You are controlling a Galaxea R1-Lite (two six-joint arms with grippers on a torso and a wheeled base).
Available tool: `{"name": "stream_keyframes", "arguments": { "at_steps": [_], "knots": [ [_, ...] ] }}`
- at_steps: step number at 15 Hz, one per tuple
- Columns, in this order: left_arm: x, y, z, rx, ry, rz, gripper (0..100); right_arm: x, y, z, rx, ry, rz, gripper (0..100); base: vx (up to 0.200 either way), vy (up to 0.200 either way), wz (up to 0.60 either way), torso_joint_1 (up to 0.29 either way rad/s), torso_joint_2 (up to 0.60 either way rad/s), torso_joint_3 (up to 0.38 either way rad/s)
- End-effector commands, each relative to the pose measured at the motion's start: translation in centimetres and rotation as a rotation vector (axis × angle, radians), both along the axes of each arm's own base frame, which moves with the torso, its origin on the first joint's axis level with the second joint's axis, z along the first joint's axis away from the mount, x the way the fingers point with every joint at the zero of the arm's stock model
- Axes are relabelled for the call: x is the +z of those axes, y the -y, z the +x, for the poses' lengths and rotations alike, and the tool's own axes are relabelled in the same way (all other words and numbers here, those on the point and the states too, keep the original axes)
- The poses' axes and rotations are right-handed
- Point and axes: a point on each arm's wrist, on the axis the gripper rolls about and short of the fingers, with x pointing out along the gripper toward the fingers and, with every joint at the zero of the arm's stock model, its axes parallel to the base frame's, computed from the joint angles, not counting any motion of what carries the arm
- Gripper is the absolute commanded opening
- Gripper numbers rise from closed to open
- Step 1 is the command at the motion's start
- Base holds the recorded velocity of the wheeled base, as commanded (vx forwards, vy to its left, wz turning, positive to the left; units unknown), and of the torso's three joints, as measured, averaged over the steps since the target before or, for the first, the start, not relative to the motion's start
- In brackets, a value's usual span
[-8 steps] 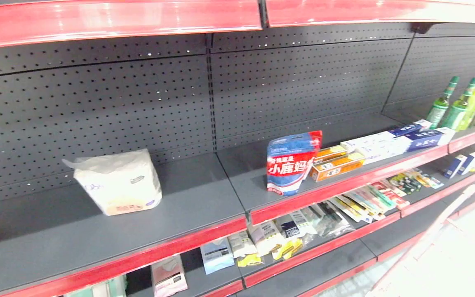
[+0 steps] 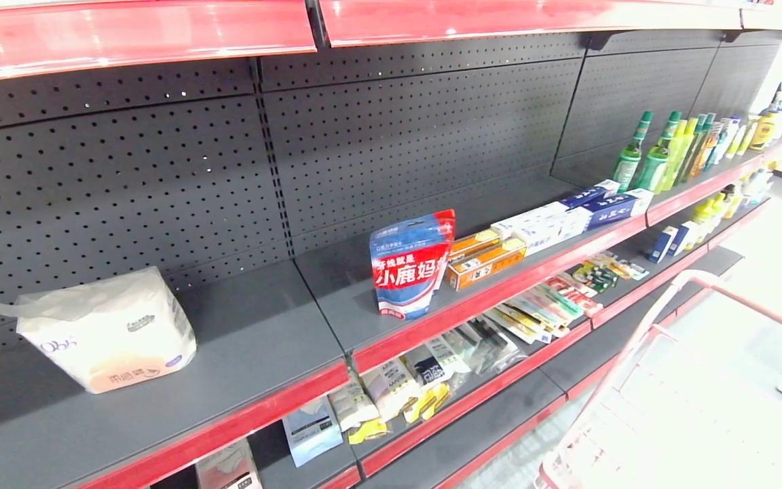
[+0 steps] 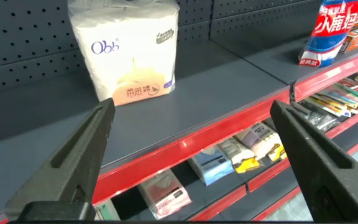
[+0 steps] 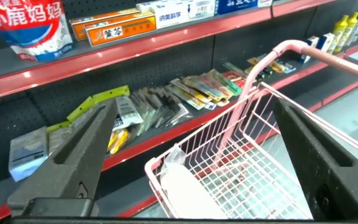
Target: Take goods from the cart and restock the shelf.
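Note:
A pink wire cart point(image 2: 722, 291) stands at the lower right, in front of the dark shelf point(image 2: 262, 339) with red edges. My right gripper point(image 4: 194, 106) hangs open above the cart's rim point(image 4: 253, 84), and a white item point(image 4: 185, 186) lies in the basket. On the shelf sit a white tissue pack point(image 2: 106, 329) at the left and a blue-and-red pouch point(image 2: 410, 263) standing upright in the middle. My left gripper point(image 3: 191, 107) is open with nothing in it, in front of the shelf edge, with the tissue pack point(image 3: 126, 53) beyond it.
Orange boxes point(image 2: 486, 255), white and blue boxes point(image 2: 544, 224) and green bottles point(image 2: 656, 153) line the shelf to the right. Bare shelf room lies between tissue pack and pouch. Flat packets point(image 2: 432, 370) fill the shelf below.
The head camera has turned to the right, so the whole shelf picture has shifted left and more of the cart shows. The goods themselves have not moved.

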Motion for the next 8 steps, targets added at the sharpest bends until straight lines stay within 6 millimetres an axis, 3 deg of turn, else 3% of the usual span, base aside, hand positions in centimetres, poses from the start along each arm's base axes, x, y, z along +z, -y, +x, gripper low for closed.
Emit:
{"name": "stream_keyframes", "arguments": {
  "at_steps": [1,2,3,5,6,8],
  "knots": [
    [0.0,0.0,0.0,0.0,0.0,0.0,100,0.0,0.0,0.1,0.007,-0.015,-0.002,100,0.0,0.0,0.0,0.0,0.0,0.0],
    [0.0,0.0,0.0,0.0,0.0,0.0,100,0.0,0.0,0.1,-0.004,-0.006,0.01,100,0.0,0.0,0.0,0.0,0.0,0.0],
    [0.0,0.0,0.0,0.0,0.0,0.0,100,1.8,0.0,-0.1,-0.019,0.022,0.041,100,0.0,0.0,0.0,0.0,0.0,0.0],
    [0.0,0.0,0.0,0.0,0.0,0.0,100,13.2,0.0,3.3,-0.002,-0.007,0.285,100,0.0,0.0,0.0,0.0,0.0,0.0],
    [0.0,0.0,0.0,0.0,0.0,0.0,100,15.4,0.0,5.7,-0.027,-0.058,0.224,100,0.0,0.0,0.0,0.0,0.0,0.0],
    [0.0,0.0,0.0,0.0,0.0,0.0,100,14.4,1.0,10.5,-0.208,-0.267,0.02,100,0.0,0.0,0.0,0.0,0.0,0.0]
  ]
}}
